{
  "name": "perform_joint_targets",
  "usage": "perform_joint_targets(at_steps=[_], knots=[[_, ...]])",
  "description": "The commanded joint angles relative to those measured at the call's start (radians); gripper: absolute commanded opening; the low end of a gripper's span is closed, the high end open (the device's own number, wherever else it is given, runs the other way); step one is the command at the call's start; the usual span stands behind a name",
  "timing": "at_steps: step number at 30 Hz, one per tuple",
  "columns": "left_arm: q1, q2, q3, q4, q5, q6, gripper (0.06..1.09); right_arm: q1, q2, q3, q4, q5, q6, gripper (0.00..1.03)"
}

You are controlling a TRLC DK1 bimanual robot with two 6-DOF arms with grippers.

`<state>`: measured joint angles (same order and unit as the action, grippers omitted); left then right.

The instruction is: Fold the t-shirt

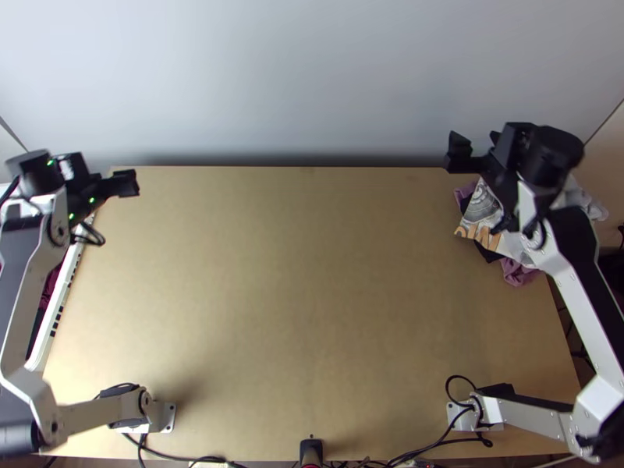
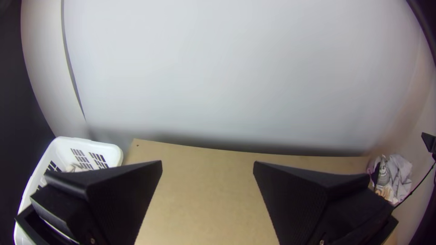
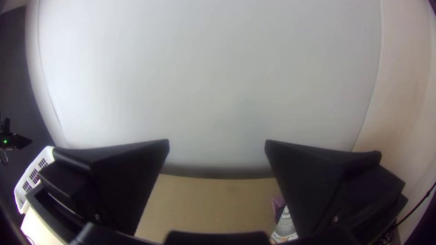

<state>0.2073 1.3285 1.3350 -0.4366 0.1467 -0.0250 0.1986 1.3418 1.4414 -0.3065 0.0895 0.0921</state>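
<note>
Cloths (image 1: 481, 209) lie bunched on the wooden table (image 1: 304, 296); the basket (image 2: 115, 156) is slotted.

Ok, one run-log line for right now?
left end effector open, empty | right end effector open, empty | clothes bunched near table's right edge | white basket at left

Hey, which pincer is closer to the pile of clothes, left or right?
Right. The right pincer hangs close to the clothes pile; the left pincer is at the opposite side of the table, near the white basket.

White links (image 1: 576, 316) — joints (image 1: 552, 152) seemingly black
</note>
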Motion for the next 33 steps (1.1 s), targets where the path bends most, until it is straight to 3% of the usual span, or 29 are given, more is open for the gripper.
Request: perform_joint_targets(at_steps=[1,9,18,27,33], knots=[[-0.032,0.173,0.11,0.006,-0.045,0.022,1.04,-0.007,0.122,0.056,0.003,0.019,-0.014,0.98],[0.023,0.235,0.164,-0.004,-0.059,0.027,1.04,-0.008,0.125,0.024,0.004,0.03,-0.008,0.98],[0.285,0.325,0.196,-0.014,-0.079,0.048,1.03,0.022,0.134,-0.081,0.004,0.039,0.0,0.98],[0.465,0.454,0.196,0.061,-0.081,0.168,1.04,0.084,0.122,-0.098,-0.008,0.059,-0.003,0.98],[0.55,0.6,0.27,0.091,-0.085,0.183,1.04,0.085,0.085,-0.133,-0.029,0.061,-0.017,0.98]])
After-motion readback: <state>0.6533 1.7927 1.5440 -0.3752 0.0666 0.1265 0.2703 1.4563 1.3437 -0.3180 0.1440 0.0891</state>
